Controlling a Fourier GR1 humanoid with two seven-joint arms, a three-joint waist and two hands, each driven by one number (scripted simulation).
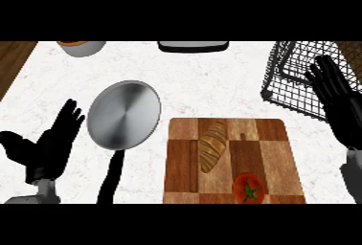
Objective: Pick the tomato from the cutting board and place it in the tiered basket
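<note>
A red tomato point(248, 188) with a green stem lies on the near right part of the wooden cutting board point(272, 143). The black wire tiered basket point(293, 79) stands at the far right of the counter. My right hand point(341, 107) is raised at the right edge, fingers straight and open, in front of the basket and well above and right of the tomato. My left hand point(50, 143) rests open at the lower left, fingers up, holding nothing.
A loaf of bread point(213, 145) lies on the board beyond the tomato. A steel pan point(124, 114) with a black handle sits left of the board. A bowl point(81, 47) and a dark tray point(193, 46) stand at the far edge.
</note>
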